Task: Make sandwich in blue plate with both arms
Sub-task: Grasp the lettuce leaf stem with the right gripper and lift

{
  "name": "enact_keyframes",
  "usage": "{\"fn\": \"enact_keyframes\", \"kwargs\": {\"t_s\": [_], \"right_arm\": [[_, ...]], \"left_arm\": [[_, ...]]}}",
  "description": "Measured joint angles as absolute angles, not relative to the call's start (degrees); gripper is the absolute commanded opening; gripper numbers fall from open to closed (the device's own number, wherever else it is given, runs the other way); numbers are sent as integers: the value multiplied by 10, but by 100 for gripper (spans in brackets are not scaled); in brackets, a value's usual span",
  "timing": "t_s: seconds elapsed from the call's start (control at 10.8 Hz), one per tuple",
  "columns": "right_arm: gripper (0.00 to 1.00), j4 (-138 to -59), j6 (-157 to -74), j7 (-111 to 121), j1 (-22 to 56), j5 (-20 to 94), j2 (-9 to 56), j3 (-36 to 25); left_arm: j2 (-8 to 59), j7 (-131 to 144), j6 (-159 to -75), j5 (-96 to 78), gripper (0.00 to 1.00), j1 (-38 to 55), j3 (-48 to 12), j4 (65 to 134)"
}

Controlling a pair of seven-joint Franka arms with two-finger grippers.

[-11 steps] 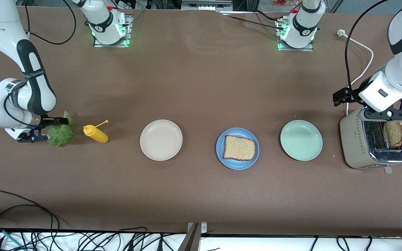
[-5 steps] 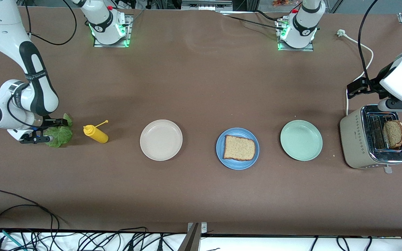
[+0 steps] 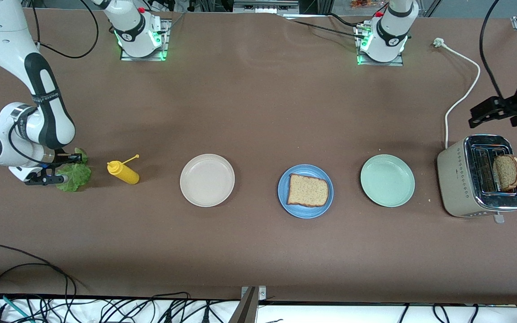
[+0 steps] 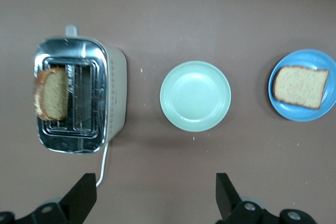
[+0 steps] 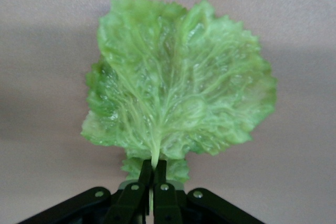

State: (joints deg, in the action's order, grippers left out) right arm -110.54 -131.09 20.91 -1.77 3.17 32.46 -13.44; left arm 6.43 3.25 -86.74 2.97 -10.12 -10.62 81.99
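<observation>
1. Pincer of our right arm [image 3: 67, 168] is clamped tight on the stem of the lettuce leaf [image 3: 75, 172], low at the right arm's end of the counter [image 3: 258, 112], just beside the yellow squeeze bottle [image 3: 124, 172]. Our left pincer [image 4: 155, 198] hangs with its jaws spread wide, holding nothing, above the counter near the toaster [image 3: 478, 177].
2. We take the blue plate [image 3: 305, 206] as our landmark. The toaster stands well apart from it, toward the left arm's end, with one bread slice [image 3: 506, 172] upright in a slot.
3. The mint-green plate [image 3: 387, 180] sits between the blue plate and the toaster; the cream-white plate [image 3: 207, 180] sits beside the blue plate toward the right arm's end.
4. On the blue plate lies the other bread slice [image 3: 308, 190], flat.
5. The squeeze bottle stands upright, past the cream-white plate from the blue plate.
</observation>
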Motion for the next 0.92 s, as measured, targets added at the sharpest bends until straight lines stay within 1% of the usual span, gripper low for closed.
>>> {"fn": "enact_keyframes", "kwargs": {"t_s": [0.18,0.28,0.55,0.92], "right_arm": [[0,-1095,-1301,213,-15,32,322,-134],[0,-1086,-1281,213,-12,32,318,-134],[0,-1050,-1188,213,-7,32,300,-131],[0,-1042,-1096,213,-4,32,254,-116]], "left_arm": [[64,33,-867,29,100,-104,-107,794],[64,33,-867,29,100,-104,-107,792],[64,33,-867,29,100,-104,-108,792],[65,32,-867,29,100,-104,-108,792]]}}
